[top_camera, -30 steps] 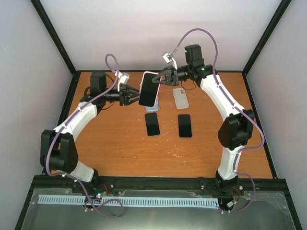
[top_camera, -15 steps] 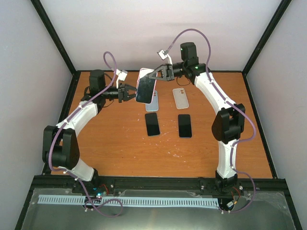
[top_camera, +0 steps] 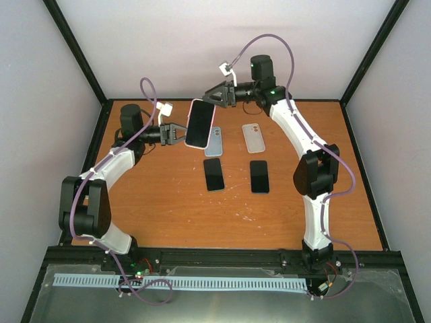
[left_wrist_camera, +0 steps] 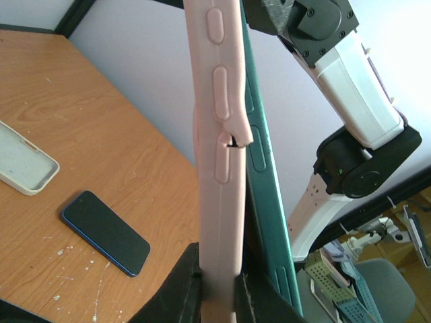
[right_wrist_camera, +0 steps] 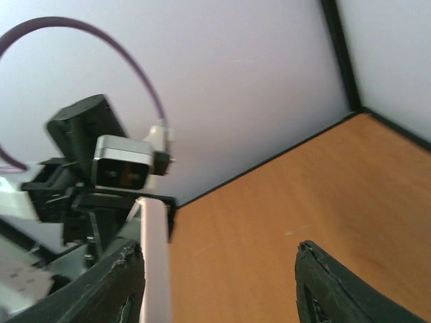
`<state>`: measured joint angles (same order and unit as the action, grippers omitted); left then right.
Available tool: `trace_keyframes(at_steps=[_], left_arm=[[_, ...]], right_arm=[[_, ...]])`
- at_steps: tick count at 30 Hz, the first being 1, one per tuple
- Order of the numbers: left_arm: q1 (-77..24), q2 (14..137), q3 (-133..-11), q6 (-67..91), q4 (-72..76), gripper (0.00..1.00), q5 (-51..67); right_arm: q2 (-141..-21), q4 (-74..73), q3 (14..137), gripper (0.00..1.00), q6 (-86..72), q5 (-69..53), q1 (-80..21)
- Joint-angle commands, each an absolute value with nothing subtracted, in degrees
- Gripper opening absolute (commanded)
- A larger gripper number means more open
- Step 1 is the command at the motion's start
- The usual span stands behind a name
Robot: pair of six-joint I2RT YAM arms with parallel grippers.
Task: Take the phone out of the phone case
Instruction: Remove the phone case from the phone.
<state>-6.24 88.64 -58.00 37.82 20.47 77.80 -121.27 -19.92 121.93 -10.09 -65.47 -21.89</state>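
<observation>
Left gripper point(top_camera: 178, 132): clamped tight on one edge of the case point(left_wrist_camera: 215, 134), holding it up in the air, on edge.
Phone point(left_wrist_camera: 259, 175): teal, in the pink case; its side shows just beside the case wall.
Right gripper point(top_camera: 219, 95): fingers spread wide, gripping nothing, just beside the case's far end.
Table point(top_camera: 168, 208): bears two dark phones point(top_camera: 213, 174) point(top_camera: 259, 176) and two empty cases point(top_camera: 253, 137) point(top_camera: 215, 143), well below the raised case.

Pale pink on the phone case point(left_wrist_camera: 214, 168), teal along the edge and black across the screen of the phone point(top_camera: 199, 125), orange-brown wood grain over the tabletop point(top_camera: 168, 202), white with black joints on the arms point(top_camera: 294, 126).
</observation>
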Motion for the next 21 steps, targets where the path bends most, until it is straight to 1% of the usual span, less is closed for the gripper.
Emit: trace_keyframes(at_steps=[1,4,7,10,15,21], left_arm=[[-4.9,86.7,-57.4,44.4,26.0,0.01,76.4],[-3.5,86.8,-56.7,48.3,25.3,0.01,73.2],[-2.4,87.1,-56.3,52.9,26.4,0.01,71.2],[-2.1,87.9,-57.9,54.8,19.9,0.01,66.0],[-1.1,88.7,-56.6,63.0,22.5,0.01,63.8],[-0.2,89.9,-56.4,70.7,21.9,0.01,61.7]], right_arm=[[-117.9,-18.2,121.8,0.61,-4.9,-54.1,-21.2],[-114.5,-17.1,117.5,0.61,0.0,-47.3,-22.1],[-111.6,-20.6,115.0,0.58,10.5,-39.2,-25.0],[-108.8,-20.8,110.9,0.54,17.8,-31.2,-28.5],[-105.8,-20.5,105.4,0.53,28.5,-23.3,-34.1],[-104.4,-18.9,100.7,0.51,36.3,-17.3,-40.3]])
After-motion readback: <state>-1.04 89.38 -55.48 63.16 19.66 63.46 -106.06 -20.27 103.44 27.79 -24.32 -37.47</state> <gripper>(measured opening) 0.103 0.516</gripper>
